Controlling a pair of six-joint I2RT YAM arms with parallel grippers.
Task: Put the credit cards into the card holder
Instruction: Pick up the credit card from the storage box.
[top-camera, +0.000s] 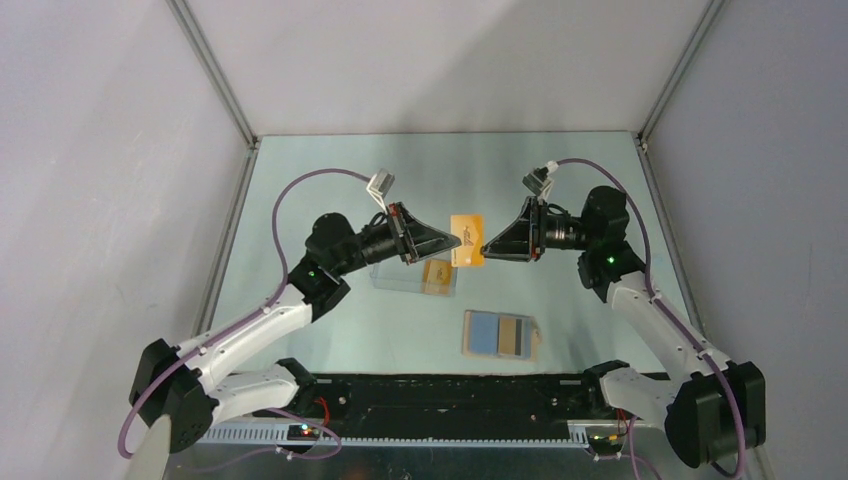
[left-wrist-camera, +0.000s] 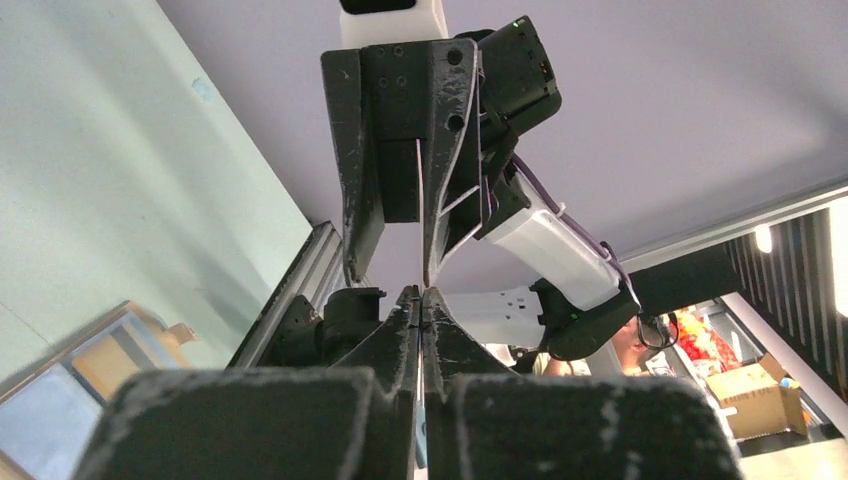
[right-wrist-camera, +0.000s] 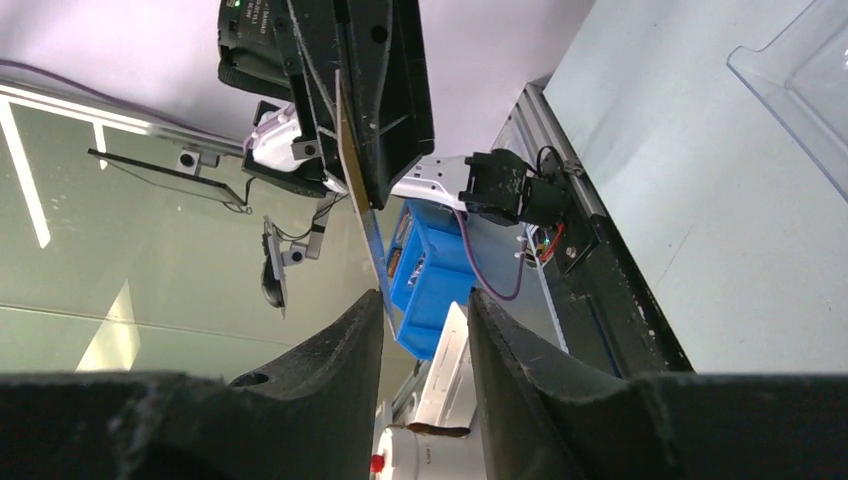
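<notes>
One orange credit card (top-camera: 467, 241) hangs in the air above the table's middle, and my left gripper (top-camera: 456, 246) is shut on its left edge. In the left wrist view the card (left-wrist-camera: 419, 215) shows edge-on, running up from my closed fingertips (left-wrist-camera: 412, 300). My right gripper (top-camera: 486, 250) stands open at the card's right end; in the right wrist view the thin card (right-wrist-camera: 365, 205) reaches down to the gap between the fingers (right-wrist-camera: 350, 340) without being clamped. Another credit card (top-camera: 437, 277) lies in a clear box (top-camera: 400, 276). The card holder (top-camera: 500, 335) lies open, blue lining up, near the front.
The clear box sits under the left gripper, and its corner (right-wrist-camera: 800, 70) shows in the right wrist view. Metal rails (top-camera: 225, 250) border the table on the left and right. A black strip (top-camera: 450, 395) runs along the near edge between the arm bases.
</notes>
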